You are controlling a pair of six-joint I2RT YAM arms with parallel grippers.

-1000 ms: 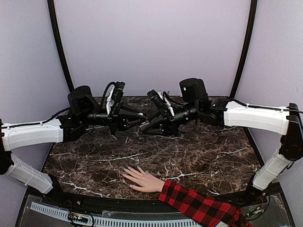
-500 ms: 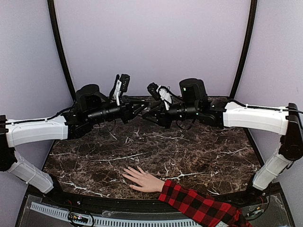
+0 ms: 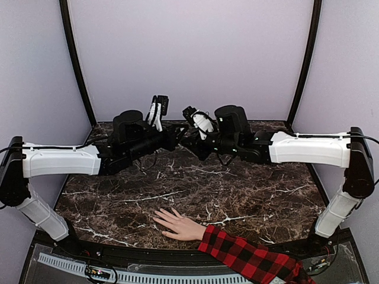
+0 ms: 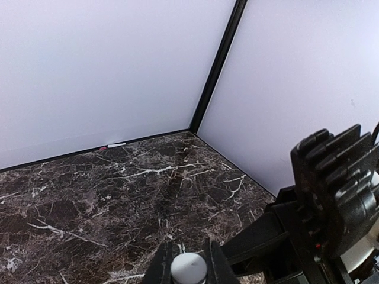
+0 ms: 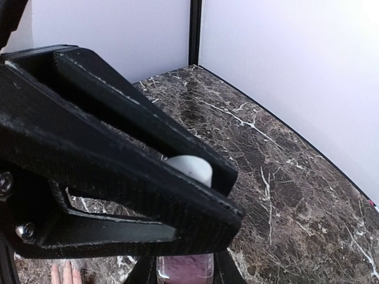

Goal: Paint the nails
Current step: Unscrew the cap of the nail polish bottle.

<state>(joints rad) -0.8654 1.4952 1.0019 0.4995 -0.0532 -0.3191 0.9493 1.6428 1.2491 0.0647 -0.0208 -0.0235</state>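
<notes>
- Both arms reach inward with forearms near level. Their grippers meet tip to tip, raised over the back-centre of the dark brown, white-veined marble counter (image 3: 266, 195).
- The left gripper (image 4: 188, 261) is clamped narrow on a small round white cap (image 4: 188, 270). The right gripper (image 5: 185, 271) is pinched tight on a pinkish glass bottle (image 5: 183, 264), seen below that cap in the right wrist view. Cap & bottle are held off the counter btwn the two grippers; can't tell if the cap is still on the bottle.
- The nails (image 3: 157, 219) sit at the fingertips of a pale mannequin-like hand (image 3: 180, 225). It lies flat at the counter's near edge, centre, with fingers spread & pointing left. They are well apart from both grippers and too small to make out.
- A red-and-black plaid sleeve (image 3: 249, 259) runs from the wrist off to the near right.
- In the right wrist view, the left gripper's black body fills much of the left half of the frame & blocks much of the counter.
- Pale lavender walls (image 3: 189, 53) & black corner posts (image 3: 74, 59) close in the back.
- Vs 1 s ago, both grippers are lower, farther back & tighter together, and the left arm is stretched further toward centre. Hand & sleeve are unmoved.
</notes>
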